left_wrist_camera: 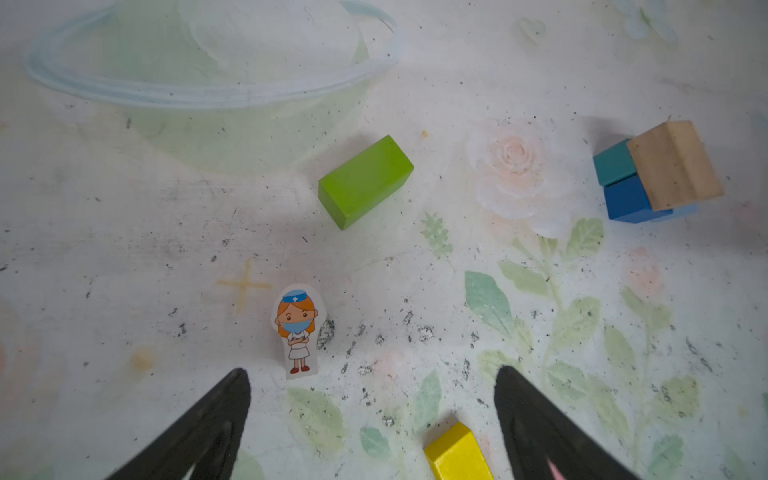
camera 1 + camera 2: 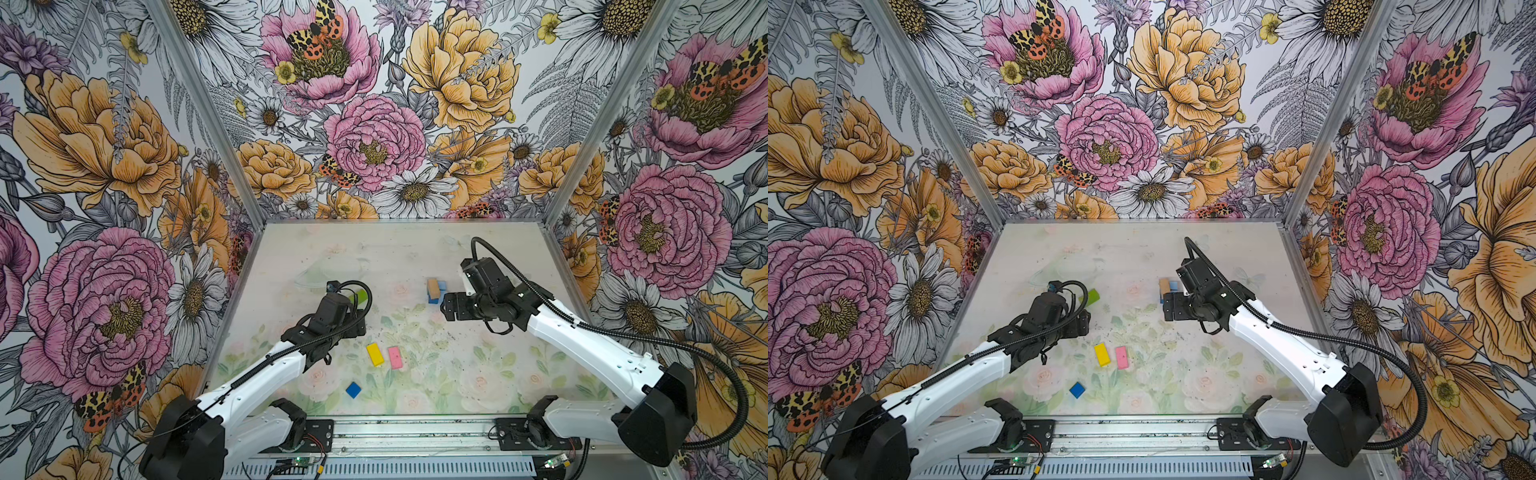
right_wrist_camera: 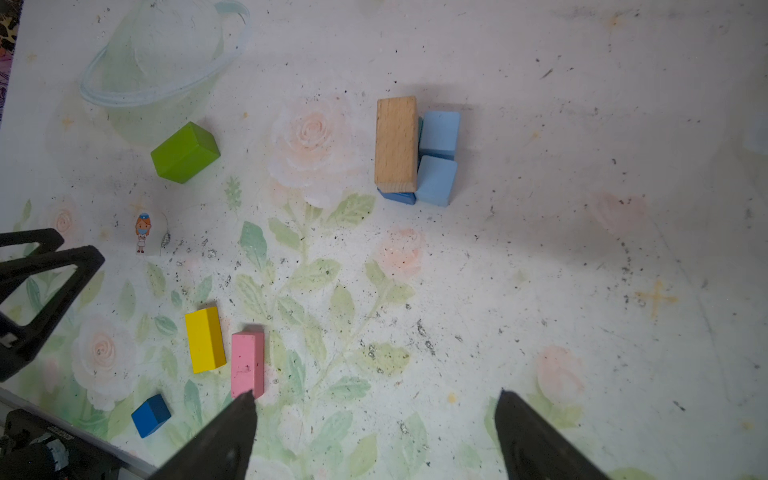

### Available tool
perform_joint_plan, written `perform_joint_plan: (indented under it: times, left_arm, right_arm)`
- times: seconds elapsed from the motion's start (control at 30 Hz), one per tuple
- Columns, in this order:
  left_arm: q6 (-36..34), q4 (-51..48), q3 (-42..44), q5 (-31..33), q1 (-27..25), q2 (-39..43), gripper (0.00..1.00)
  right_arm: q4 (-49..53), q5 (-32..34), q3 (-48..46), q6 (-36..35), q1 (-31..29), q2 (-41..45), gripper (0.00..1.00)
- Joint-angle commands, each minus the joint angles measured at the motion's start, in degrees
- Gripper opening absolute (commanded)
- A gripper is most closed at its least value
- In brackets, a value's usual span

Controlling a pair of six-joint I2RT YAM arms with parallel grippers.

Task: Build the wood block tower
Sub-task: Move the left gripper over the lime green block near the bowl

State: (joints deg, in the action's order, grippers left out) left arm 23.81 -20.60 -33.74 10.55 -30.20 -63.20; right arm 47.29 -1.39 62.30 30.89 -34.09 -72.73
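Note:
The wood block tower stands at the back middle of the table: a tan brick (image 3: 396,143) (image 2: 433,288) lies across a teal cube (image 1: 615,164) and a dark blue cube (image 1: 627,199). Two light blue cubes (image 3: 438,158) sit on the table against it. My right gripper (image 3: 376,394) hovers open and empty, just right of the tower in both top views. A green brick (image 1: 365,180) lies ahead of my open, empty left gripper (image 1: 372,374). A yellow brick (image 2: 375,354), a pink brick (image 2: 395,358) and another dark blue cube (image 2: 353,390) lie loose near the front.
A small white figure of a girl in a blue cap and mask (image 1: 297,328) lies face up just ahead of the left fingers (image 3: 83,259). Flowered walls close in the table's left, back and right. A metal rail (image 2: 415,432) runs along the front.

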Motion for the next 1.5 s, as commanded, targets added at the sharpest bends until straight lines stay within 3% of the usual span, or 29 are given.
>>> perform_joint_plan:
  times: [0.0, 0.43, 1.07, 1.47]
  left_arm:
    - [-4.29, 3.2, -4.52, -3.09, 1.4, -3.13, 0.93]
    - [-12.93, 1.79, -13.98, -1.78, 3.73, -18.84, 0.87]
    - [-17.1, 1.27, -20.08, -9.18, 8.79, -28.34, 0.82]
    - [-18.03, -2.57, -23.54, -10.39, 10.19, -32.39, 0.8]
  right_arm:
    - [-1.5, -1.14, -0.25, -1.08, 0.81, 2.21, 0.99]
    - [-1.04, -3.77, -1.03, -2.71, 4.74, 5.39, 1.0]
    - [0.69, -6.01, -2.56, -5.09, 9.81, 6.51, 1.0]
    - [1.49, -6.19, -3.3, -5.59, 10.4, 7.11, 0.99]
